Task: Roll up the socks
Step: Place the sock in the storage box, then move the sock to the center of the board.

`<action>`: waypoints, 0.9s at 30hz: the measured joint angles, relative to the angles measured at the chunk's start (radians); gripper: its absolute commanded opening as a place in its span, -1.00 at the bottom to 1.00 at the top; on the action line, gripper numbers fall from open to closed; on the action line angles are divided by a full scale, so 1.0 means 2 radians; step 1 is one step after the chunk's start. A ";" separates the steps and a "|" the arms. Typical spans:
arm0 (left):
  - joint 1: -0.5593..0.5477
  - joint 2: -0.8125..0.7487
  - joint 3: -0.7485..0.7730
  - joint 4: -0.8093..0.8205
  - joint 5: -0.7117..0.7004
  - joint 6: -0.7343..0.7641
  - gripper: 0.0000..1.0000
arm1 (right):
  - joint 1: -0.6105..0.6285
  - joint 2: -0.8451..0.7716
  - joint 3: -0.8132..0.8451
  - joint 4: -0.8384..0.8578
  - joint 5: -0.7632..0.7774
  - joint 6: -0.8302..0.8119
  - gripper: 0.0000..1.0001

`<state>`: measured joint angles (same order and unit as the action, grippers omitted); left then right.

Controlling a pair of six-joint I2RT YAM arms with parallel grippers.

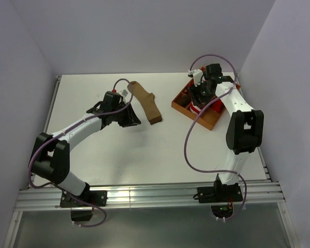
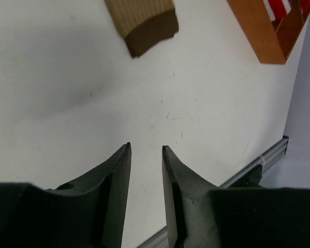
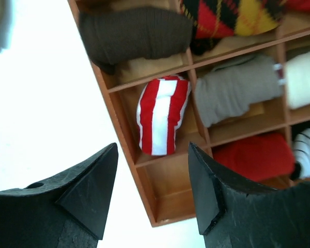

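The striped sock (image 3: 163, 116), red and white, sits rolled into a short fat bundle in a compartment against the wooden tray's (image 3: 115, 111) outer wall. The right end effector (image 3: 152, 150) hangs above it, spread wide and empty. The tan sock (image 1: 147, 105), ribbed with a darker brown end, lies flat on the tabletop (image 1: 160, 155), apart from the tray. The left end effector (image 2: 146, 149) is beside it, slightly parted on nothing
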<state>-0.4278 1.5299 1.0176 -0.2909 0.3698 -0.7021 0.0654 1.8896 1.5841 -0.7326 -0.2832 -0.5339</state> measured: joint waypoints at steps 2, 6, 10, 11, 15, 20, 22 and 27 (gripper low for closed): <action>-0.010 0.015 0.019 0.010 -0.023 -0.003 -0.17 | -0.001 -0.017 0.000 0.002 -0.004 0.005 0.28; -0.034 0.073 0.098 0.033 -0.051 -0.008 -0.10 | -0.002 -0.045 0.000 0.003 -0.014 0.012 0.28; -0.043 0.157 0.208 0.046 -0.058 0.000 -0.08 | -0.003 -0.067 -0.005 0.005 -0.021 0.014 0.28; -0.043 0.175 0.231 0.044 -0.059 0.005 -0.08 | -0.004 -0.074 -0.010 0.006 -0.022 0.014 0.28; -0.043 0.255 0.304 0.047 -0.060 0.022 -0.08 | -0.006 -0.106 -0.024 0.004 -0.027 0.016 0.28; -0.043 0.313 0.317 0.049 -0.052 0.033 -0.07 | -0.010 -0.125 -0.025 0.004 -0.035 0.019 0.28; -0.043 0.329 0.317 0.048 -0.045 0.035 -0.08 | -0.010 -0.126 -0.025 0.004 -0.037 0.019 0.28; -0.046 0.346 0.317 0.050 -0.032 0.037 -0.08 | -0.011 -0.126 -0.027 0.003 -0.039 0.020 0.28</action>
<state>-0.5190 2.2215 1.6512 -0.1917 0.3058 -0.6281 0.0429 1.6371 1.5295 -0.7269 -0.3611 -0.4946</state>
